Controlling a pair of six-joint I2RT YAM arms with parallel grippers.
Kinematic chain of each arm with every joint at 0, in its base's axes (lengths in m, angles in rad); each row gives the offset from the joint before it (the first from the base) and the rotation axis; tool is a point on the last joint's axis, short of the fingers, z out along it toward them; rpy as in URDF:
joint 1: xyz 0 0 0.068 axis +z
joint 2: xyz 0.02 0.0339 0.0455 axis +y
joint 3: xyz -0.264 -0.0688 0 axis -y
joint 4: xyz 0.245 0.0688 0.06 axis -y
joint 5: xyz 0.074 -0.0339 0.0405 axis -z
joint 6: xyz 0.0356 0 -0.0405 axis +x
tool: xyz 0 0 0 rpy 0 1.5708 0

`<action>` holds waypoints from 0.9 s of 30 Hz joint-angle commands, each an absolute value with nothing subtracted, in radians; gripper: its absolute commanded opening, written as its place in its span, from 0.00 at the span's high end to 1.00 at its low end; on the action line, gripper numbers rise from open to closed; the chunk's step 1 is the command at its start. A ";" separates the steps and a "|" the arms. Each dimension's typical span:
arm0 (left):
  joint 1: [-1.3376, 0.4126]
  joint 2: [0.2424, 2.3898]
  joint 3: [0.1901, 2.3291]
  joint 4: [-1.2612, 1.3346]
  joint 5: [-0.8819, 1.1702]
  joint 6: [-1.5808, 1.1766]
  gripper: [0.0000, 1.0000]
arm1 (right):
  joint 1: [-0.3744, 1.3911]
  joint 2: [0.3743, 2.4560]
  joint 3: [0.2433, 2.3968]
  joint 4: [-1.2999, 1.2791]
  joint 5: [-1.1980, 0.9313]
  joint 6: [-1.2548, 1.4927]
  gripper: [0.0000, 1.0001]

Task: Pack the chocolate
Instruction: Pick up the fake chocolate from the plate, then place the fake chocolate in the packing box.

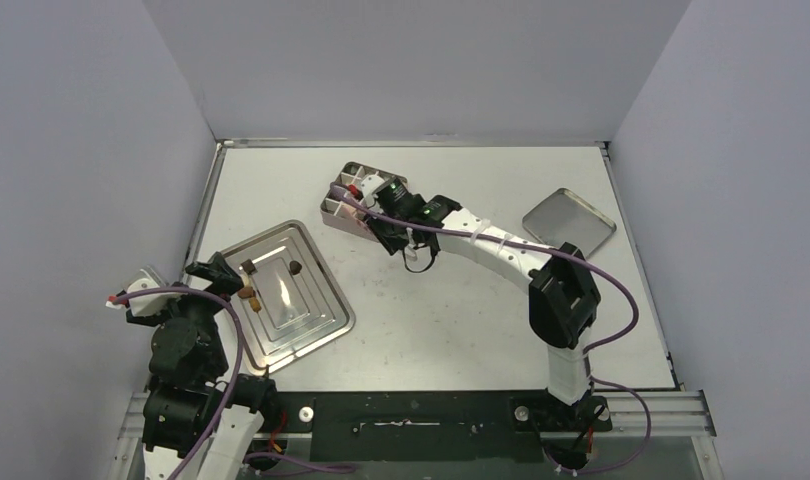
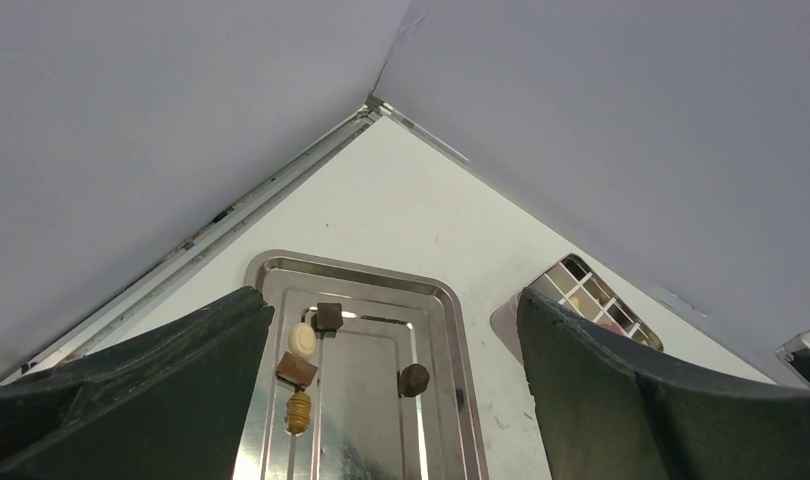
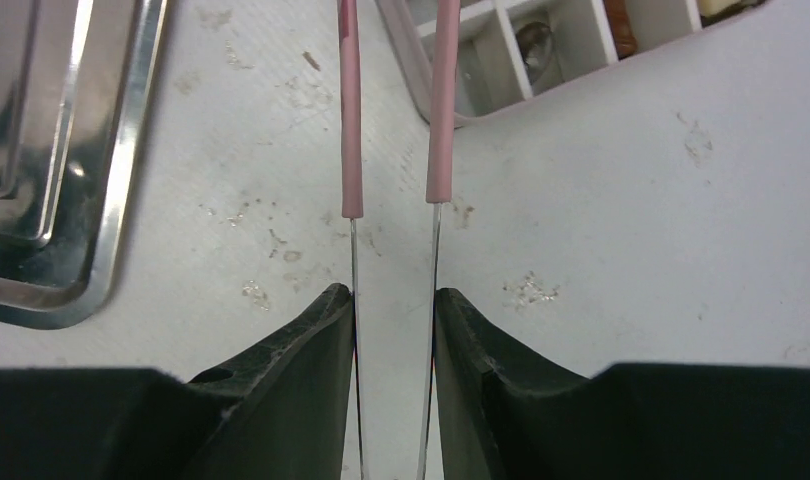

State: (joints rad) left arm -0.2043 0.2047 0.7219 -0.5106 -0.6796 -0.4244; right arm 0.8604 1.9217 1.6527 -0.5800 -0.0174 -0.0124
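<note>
**Top view.** The packing is under way. The right arm stretches long and low across the desk (image 1: 461, 300) toward 11 o'clock. Its right pincer (image 1: 373, 200) is at the gridded tin (image 1: 331, 210), clamped on a pair of pink-tipped tweezers (image 1: 347, 193) whose ends sit over the tin's compartments. I cannot tell whether the tips carry a piece. The chocolate (image 1: 247, 293) not yet packed lies on the stepped metal tray (image 1: 336, 300) at 8 o'clock. The square lid (image 1: 569, 222) lies well apart at 2 o'clock. The left arm is folded close to its base, with the left pincer (image 1: 219, 275) at the tray's near-left edge.

**Left wrist view.** The left pincer (image 2: 389, 305) stands wide apart and empty. Five pieces show on the tray (image 2: 441, 300) beyond it:
- a dark cube (image 2: 328, 316)
- a cream round (image 2: 302, 340)
- a brown cube (image 2: 296, 369)
- a tan ridged piece (image 2: 299, 411)
- a dark round (image 2: 413, 379)

The tin (image 2: 591, 295) lies right of centre.

**Right wrist view.** The right pincer (image 3: 393, 295) squeezes the tweezers (image 3: 351, 150) partly closed, and their arms run out of frame at 12 o'clock. Some tin (image 3: 501, 45) compartments hold pieces.

The next move is probably a swing back to the tray. It calls for easing the squeeze, straddling one small piece with the tips, and pinching gently.
</note>
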 commanded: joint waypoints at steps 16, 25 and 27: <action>-0.224 0.186 0.721 -0.458 -0.664 -0.399 0.08 | 0.781 1.860 1.600 -0.614 0.073 0.028 0.83; -0.224 0.186 0.722 -0.461 -0.664 -0.402 0.08 | 0.781 1.827 1.569 -0.626 0.089 0.041 0.80; -0.222 0.186 0.723 -0.459 -0.664 -0.402 0.08 | 0.781 1.817 1.564 -0.625 0.089 0.044 0.78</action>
State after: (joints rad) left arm -0.2211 0.1963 0.7166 -0.5102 -0.6720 -0.4133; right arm 0.7860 1.9068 1.5703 -0.6353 0.0540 0.0204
